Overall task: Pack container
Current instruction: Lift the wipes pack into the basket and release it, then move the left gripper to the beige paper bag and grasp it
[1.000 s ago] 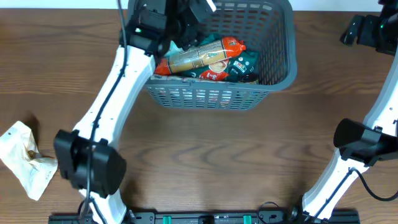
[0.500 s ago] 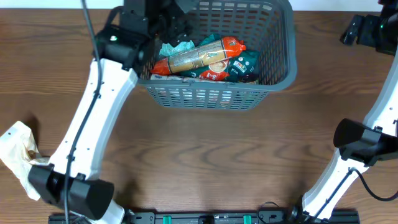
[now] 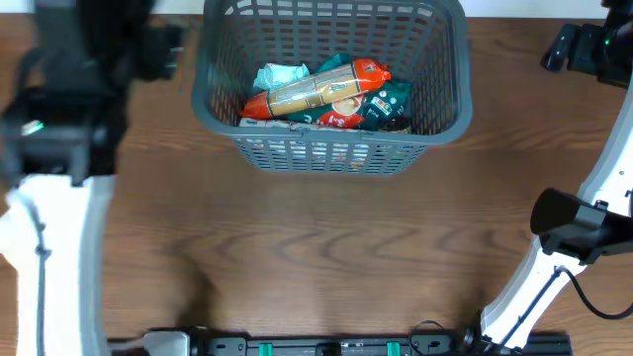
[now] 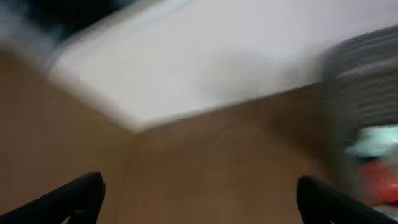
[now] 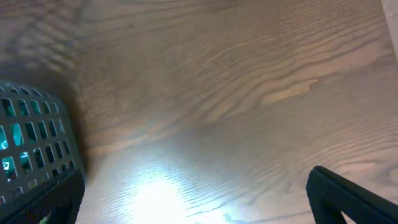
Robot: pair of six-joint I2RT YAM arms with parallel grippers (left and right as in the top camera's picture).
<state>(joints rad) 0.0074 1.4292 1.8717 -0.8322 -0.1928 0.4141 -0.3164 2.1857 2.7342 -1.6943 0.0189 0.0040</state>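
Observation:
The container, a large dark grey lattice basket [image 3: 450,74], stands at the back middle of the table. Inside lie a tan and orange pack [image 3: 321,91], a light teal packet [image 3: 280,75] and a dark green packet [image 3: 386,104]. My left gripper [image 3: 163,49] is blurred, just left of the basket; in the left wrist view [image 4: 199,193] its fingers are wide apart and empty over bare wood, with the basket [image 4: 367,93] at the right edge. My right gripper [image 3: 572,44] is far right of the basket, open and empty [image 5: 196,186], with the basket [image 5: 31,143] at its left.
The wooden table [image 3: 326,257] stretches in front of the basket. My left arm [image 3: 49,198] covers the table's left side. The right arm's base [image 3: 574,222] stands at the right edge. A white wall [image 4: 205,56] lies beyond the table's back edge.
My left arm has swung left out of the basket, leaving the packs inside. It now covers the crumpled paper bag seen earlier at the left. The right arm has not moved.

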